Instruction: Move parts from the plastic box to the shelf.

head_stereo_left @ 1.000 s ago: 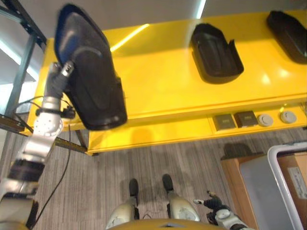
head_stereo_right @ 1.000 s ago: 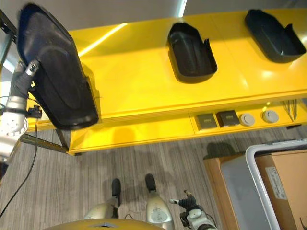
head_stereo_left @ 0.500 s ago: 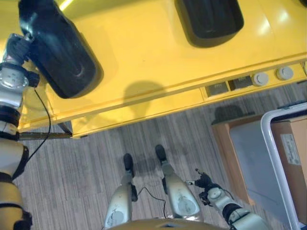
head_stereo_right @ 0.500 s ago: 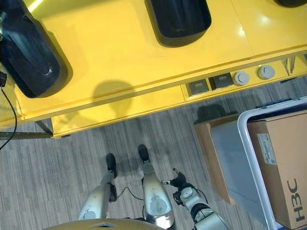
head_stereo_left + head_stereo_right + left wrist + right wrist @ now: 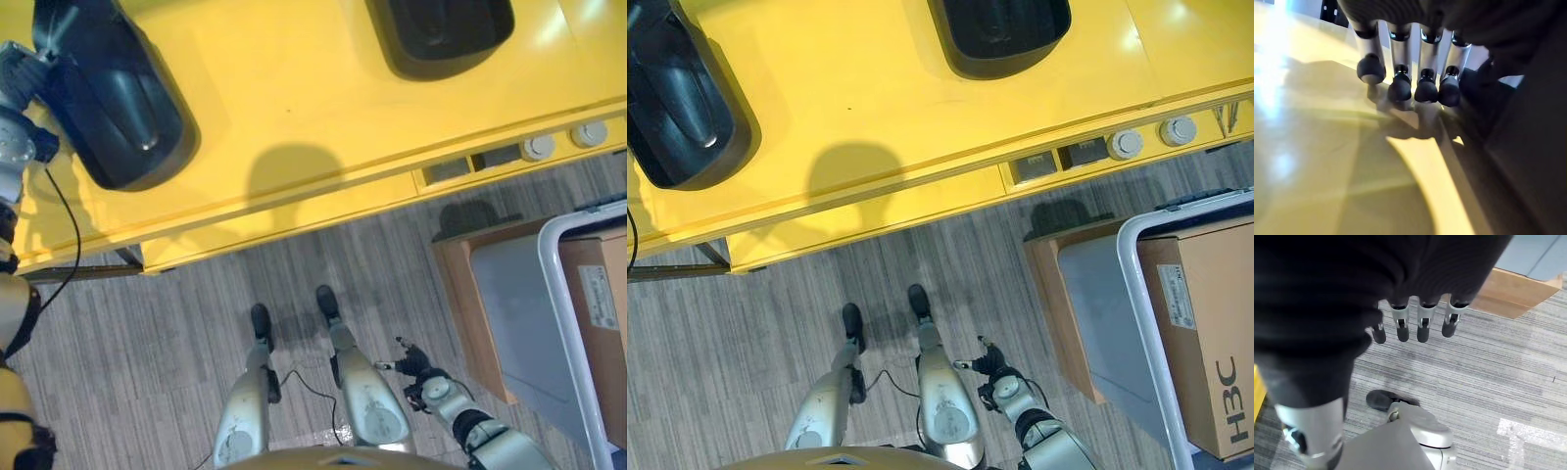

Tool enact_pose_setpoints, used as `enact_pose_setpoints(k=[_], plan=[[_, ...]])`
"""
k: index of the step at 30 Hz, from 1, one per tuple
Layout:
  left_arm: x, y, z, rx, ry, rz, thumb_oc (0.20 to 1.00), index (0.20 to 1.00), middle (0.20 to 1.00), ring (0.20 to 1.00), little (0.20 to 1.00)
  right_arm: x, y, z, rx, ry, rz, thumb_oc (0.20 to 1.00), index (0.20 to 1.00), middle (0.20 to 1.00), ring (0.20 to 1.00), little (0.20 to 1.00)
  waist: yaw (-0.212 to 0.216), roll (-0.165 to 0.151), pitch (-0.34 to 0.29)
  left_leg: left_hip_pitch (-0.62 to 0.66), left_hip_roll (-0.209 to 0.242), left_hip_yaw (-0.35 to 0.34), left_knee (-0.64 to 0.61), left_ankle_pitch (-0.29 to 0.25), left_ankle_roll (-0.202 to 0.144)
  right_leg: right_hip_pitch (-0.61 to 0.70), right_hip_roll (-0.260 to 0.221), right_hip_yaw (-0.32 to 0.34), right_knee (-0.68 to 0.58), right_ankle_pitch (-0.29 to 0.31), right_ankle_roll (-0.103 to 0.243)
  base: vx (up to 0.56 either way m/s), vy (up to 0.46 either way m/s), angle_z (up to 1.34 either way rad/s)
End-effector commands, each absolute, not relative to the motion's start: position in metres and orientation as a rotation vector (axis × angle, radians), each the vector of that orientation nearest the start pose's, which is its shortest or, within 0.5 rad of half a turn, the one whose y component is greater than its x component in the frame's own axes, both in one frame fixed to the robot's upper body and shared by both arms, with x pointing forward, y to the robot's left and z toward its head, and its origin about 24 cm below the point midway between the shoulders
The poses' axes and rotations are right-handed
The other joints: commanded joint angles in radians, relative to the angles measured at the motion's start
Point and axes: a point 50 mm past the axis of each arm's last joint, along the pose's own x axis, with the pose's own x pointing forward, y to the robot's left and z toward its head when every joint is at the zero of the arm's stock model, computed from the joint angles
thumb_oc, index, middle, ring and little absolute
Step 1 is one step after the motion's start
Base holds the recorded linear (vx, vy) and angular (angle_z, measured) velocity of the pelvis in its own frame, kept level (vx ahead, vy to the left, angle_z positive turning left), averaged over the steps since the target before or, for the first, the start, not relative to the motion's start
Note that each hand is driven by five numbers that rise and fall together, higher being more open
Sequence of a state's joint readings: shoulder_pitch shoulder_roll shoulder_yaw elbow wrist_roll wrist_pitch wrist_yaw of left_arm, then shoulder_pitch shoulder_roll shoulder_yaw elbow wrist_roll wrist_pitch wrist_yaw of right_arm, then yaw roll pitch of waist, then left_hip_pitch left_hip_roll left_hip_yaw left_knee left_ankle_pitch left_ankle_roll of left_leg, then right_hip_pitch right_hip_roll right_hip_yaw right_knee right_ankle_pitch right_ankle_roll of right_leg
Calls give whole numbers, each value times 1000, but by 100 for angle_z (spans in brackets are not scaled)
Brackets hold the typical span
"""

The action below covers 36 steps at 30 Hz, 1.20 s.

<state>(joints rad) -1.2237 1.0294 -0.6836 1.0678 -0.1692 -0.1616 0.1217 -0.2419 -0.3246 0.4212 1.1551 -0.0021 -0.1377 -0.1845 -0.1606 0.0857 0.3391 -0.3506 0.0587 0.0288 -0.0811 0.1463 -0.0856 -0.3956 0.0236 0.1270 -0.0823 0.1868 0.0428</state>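
A black moulded part is being pressed onto the yellow shelf by the left hand, fingers straight in the wrist view; the right hand is being held loosely spread below the shelf.

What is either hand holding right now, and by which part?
The left hand is at the edge of the black moulded plastic part on the yellow shelf, its grip unclear. The right hand holds nothing, hanging open over the floor.

The floor is grey with thin stripes, like carpet. A big shiny yellow shelf catches bright light. On the lower shelf are two dark boxes and two round white objects. A brown wooden stand sits nearby.
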Motion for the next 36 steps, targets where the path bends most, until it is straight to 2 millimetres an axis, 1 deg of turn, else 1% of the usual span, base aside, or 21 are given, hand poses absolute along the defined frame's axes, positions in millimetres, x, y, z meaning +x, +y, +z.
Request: enact_pose_setpoints(k=[1,7,9,15,16,17,18,23,25,27,29,31,32,33,34,35,36], plan=[[357,340,324,1157,-287,447,200,200,200,200,200,198,-227,-117,-608,769,52,1000,1000,1000,1000,1000,-8,-10,-36,22,24,-25,-6,-8,-22,33,-30,21,-5,-44,80,15,38,-3],[358,336,326,1264,-280,438,200,200,200,200,200,196,-228,-118,-598,771,41,1000,1000,1000,1000,1000,-15,-5,-42,20,18,-15,-6,-13,-21,26,-34,25,-5,-39,84,5,19,0],[359,332,325,1272,-297,424,200,200,200,200,200,194,-226,-119,-599,774,48,1000,1000,1000,1000,1000,-18,-3,-45,21,16,-9,-6,-17,-20,24,-36,27,-5,-38,86,5,20,0],[360,330,327,1312,-292,421,200,200,200,200,200,191,-225,-121,-596,781,58,1000,1000,1000,1000,1000,-21,1,-46,23,13,-2,-6,-20,-18,23,-41,32,-5,-37,89,-1,16,-5],[361,331,328,1308,-284,438,429,429,429,429,429,192,-225,-120,-597,783,56,1000,1000,1000,1000,1000,-21,3,-46,24,10,-1,-6,-21,-16,24,-42,31,-5,-37,89,-2,18,-10],[361,331,328,1308,-284,438,862,862,862,862,862,192,-225,-120,-597,783,56,1000,1000,1000,1000,1000,-20,3,-46,24,10,-1,-6,-21,-16,24,-42,31,-5,-37,89,0,19,-8],[361,333,328,1307,-273,445,1000,1000,1000,1000,1000,192,-226,-121,-595,788,50,1000,1000,1000,1000,1000,-20,4,-46,27,10,0,-6,-22,-16,25,-43,31,-5,-38,90,0,0,0],[361,334,331,1314,-264,469,1000,1000,1000,1000,1000,192,-230,-120,-593,800,33,1000,1000,1000,1000,1000,-16,9,-49,50,9,2,-6,-27,-14,47,-45,29,-5,-43,91,0,0,0],[362,335,332,1294,-274,503,1000,1000,1000,1000,1000,189,-232,-121,-591,812,25,1000,1000,1000,1000,1000,-14,10,-55,75,8,2,-6,-35,-11,71,-48,26,-5,-50,91,21,17,1],[363,331,330,1278,-291,506,1000,1000,1000,1000,1000,186,-236,-123,-591,830,10,1000,1000,1000,1000,1000,-11,8,-65,100,5,-1,-6,-43,-8,96,-50,19,-5,-57,92,44,28,3],[369,318,335,1267,-335,510,1000,1000,1000,1000,1000,183,-237,-124,-581,850,-3,1000,1000,1000,1000,1000,-8,3,-80,130,4,-4,-6,-54,-4,126,-54,12,-5,-63,93,53,22,2],[370,314,338,1228,-367,521,1000,1000,1000,1000,1000,176,-236,-129,-583,880,12,1000,1000,1000,1000,1000,-2,-7,-105,168,7,1,-6,-69,-1,159,-57,8,-5,-72,96,68,32,3],[370,314,337,1228,-366,521,1000,1000,1000,1000,1000,176,-236,-129,-584,880,12,1000,1000,1000,1000,1000,-2,-7,-103,171,7,2,-6,-69,-1,162,-57,9,-5,-72,96,121,44,2],[373,307,337,1210,-392,531,1000,1000,1000,1000,1000,174,-233,-130,-597,879,40,1000,1000,1000,1000,1000,5,-22,-136,211,11,10,-6,-83,1,196,-59,7,-5,-81,97,123,58,-1],[376,292,340,1200,-470,518,1000,1000,1000,1000,1000,174,-233,-130,-607,877,53,1000,1000,1000,1000,1000,7,-37,-162,245,16,15,-6,-95,2,226,-62,1,-5,-92,98,123,58,-3],[376,292,339,1200,-469,519,1000,1000,1000,1000,1000,173,-233,-130,-608,878,53,1000,1000,1000,1000,1000,7,-37,-161,248,16,16,-6,-96,2,229,-62,1,-5,-93,98,86,44,-3],[374,284,335,1135,-540,501,1000,1000,1000,1000,1000,171,-233,-131,-603,883,44,1000,1000,1000,1000,1000,11,-47,-176,275,16,17,-6,-105,3,257,-63,-1,-5,-99,99,70,18,-2]])
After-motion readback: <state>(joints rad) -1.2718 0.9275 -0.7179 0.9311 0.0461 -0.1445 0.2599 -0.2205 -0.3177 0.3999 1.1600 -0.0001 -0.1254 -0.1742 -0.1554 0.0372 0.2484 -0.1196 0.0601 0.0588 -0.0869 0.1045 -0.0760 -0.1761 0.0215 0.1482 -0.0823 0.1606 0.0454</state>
